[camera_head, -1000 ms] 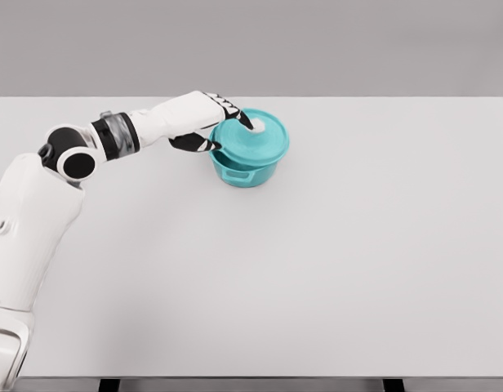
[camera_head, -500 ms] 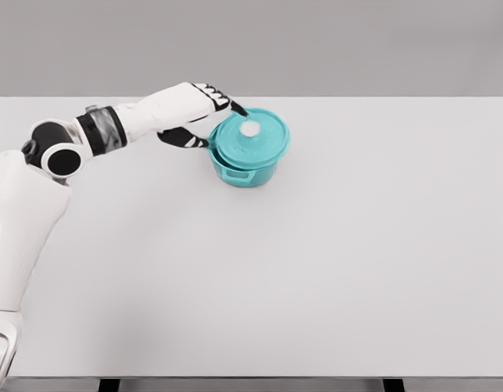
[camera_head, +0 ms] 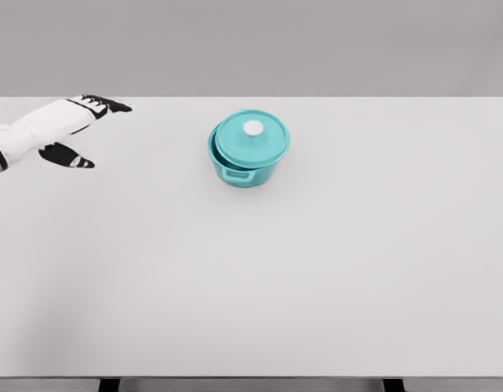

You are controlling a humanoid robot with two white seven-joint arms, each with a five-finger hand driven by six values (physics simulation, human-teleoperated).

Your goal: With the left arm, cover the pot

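Note:
A teal pot (camera_head: 242,169) stands on the white table (camera_head: 317,269) a little left of centre, toward the back. Its teal lid (camera_head: 253,139) with a white knob (camera_head: 253,128) sits on top of it, shifted slightly to the right. My left hand (camera_head: 86,131) is far to the left near the picture's edge, well apart from the pot, fingers spread and holding nothing. The right arm does not show.
The table's back edge (camera_head: 317,98) runs just behind the pot. Beyond it is a plain grey wall. The front edge (camera_head: 251,376) shows at the bottom with dark legs below.
The left hand let go of the lid's knob and drew back far to the left, most of the arm leaving the picture. The lid stays on the pot.

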